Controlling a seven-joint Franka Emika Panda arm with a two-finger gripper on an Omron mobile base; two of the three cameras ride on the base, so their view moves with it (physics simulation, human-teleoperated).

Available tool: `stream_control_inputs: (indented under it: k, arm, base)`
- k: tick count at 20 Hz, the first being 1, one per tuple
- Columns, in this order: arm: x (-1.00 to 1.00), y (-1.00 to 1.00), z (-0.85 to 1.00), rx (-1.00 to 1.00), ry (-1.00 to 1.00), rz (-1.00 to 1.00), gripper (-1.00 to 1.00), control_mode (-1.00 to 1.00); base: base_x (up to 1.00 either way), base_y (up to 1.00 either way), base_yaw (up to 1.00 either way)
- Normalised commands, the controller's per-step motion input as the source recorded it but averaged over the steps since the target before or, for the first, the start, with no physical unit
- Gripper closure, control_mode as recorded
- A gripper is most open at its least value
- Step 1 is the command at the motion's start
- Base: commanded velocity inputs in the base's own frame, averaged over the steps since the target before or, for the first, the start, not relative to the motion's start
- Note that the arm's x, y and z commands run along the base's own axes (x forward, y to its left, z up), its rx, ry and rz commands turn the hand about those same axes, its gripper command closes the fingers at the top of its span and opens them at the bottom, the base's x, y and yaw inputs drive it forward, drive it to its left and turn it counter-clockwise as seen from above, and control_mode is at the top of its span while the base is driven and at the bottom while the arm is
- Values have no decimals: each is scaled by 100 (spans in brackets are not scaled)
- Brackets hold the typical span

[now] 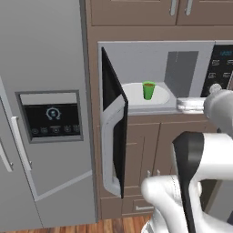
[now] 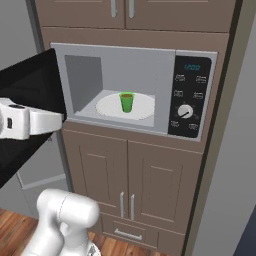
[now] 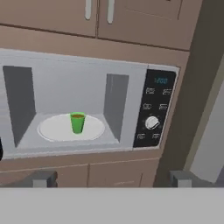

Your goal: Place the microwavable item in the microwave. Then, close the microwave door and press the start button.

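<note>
Fridge (image 1: 45, 113): grey, with dispenser panel, set at the left of the cabinet wall; no part in the task.

Cabinet front (image 2: 130, 175): brown, with doors above and below the oven recess.

Microwave (image 2: 135, 90): silver-framed, built into the cabinet front; cavity exposed, black control panel (image 2: 191, 97) with knob (image 2: 185, 111) at its right edge.

Microwave door (image 1: 113, 123): swung fully outward on its left hinge, seen nearly edge-on in the left base view, its long axis vertical, silver handle (image 1: 105, 150) along the free edge. The closing move is judged to turn on this: the free edge stands out in front of the cavity's left side and must be pushed to the right, back toward the frame.

Turntable (image 3: 52, 129): round, white, on the cavity floor.

Microwavable item (image 3: 78, 122): green cup, upright, at the centre of the turntable; placing is judged done.

Gripper (image 3: 111, 179): fingers (image 3: 43, 178) set wide apart, nothing held, drawn back outside the cavity, facing it squarely.
</note>
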Motion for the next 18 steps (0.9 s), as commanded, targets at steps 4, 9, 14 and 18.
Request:
stream_control_inputs:
  k: [4,9,14,18]
  arm:
    - [-63,100,0,-39,0,0,-100,-100]
    - [-54,86,0,-33,0,0,-100,-100]
    - [-14,91,-7,-32,1,0,-100,-100]
    - [17,99,-26,-33,9,0,-100,-100]
  base:
    - [0,0,0]
    - [0,0,0]
    - [0,0,0]
    - [0,0,0]
